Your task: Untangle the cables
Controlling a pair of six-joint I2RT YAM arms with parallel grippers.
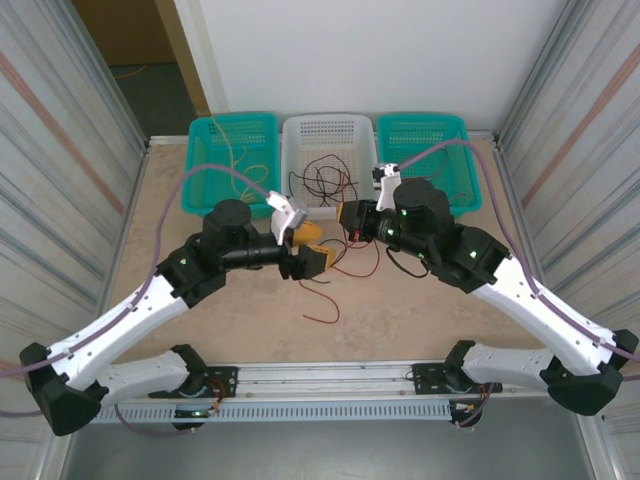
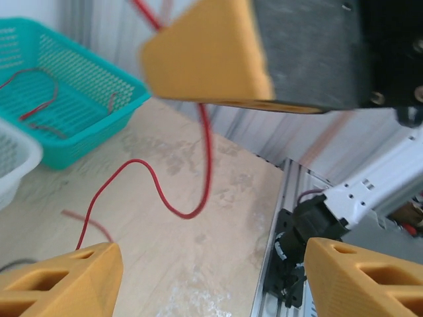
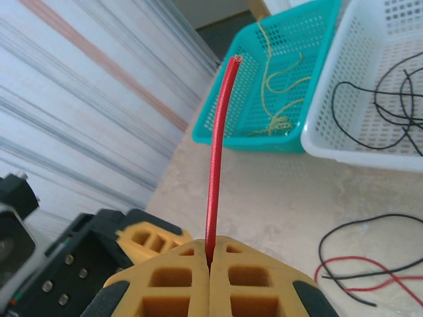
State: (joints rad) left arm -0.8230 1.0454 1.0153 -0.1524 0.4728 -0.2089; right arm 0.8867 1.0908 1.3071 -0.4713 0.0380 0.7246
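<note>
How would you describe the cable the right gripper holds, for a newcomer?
Find the white basket, middle of the far row; just in front is the right gripper, shut. The red cable juts up from between its yellow fingers, while neighbouring black and red strands lie loose on the table.

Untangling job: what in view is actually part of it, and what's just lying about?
Job: red cable pinched in right gripper; black cables; yellow cables; baskets holding cables.
Lying about: arm hoses; rail at the table's near edge.
</note>
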